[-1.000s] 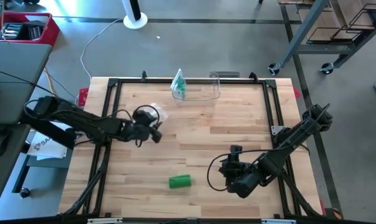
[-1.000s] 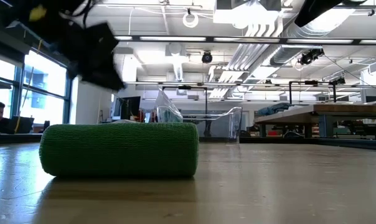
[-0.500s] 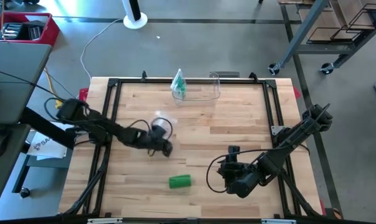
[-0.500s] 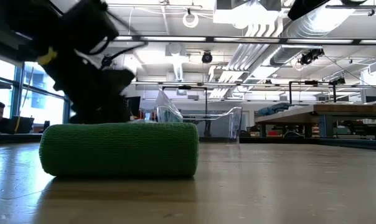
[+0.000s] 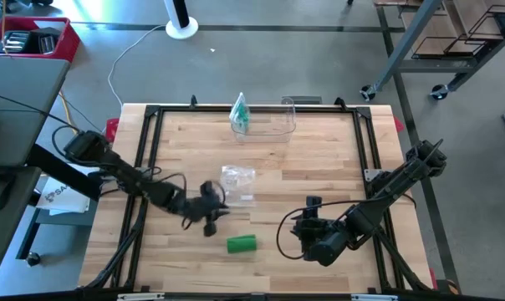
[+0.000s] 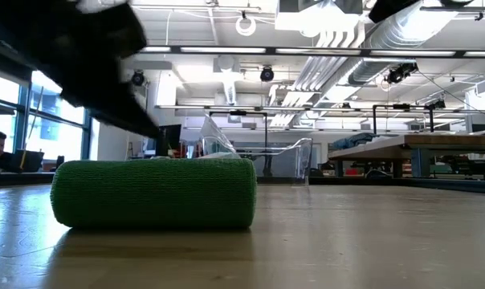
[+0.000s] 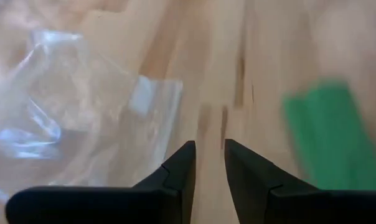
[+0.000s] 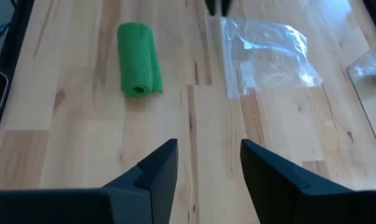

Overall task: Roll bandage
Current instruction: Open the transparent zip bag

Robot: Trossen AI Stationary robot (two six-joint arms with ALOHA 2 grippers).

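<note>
Right wrist view: green bandage (image 8: pixel 139 59) lies rolled into a cylinder, hollow-ended.

Your high camera looks straight down on the whole table (image 5: pixel 319 167). Your low one sits at table-top height, close behind the green bandage roll (image 6: pixel 154 193), facing the room. Each wrist camera looks past its own fingers (image 8: pixel 157 168) at the wood; all four share that roll.
</note>
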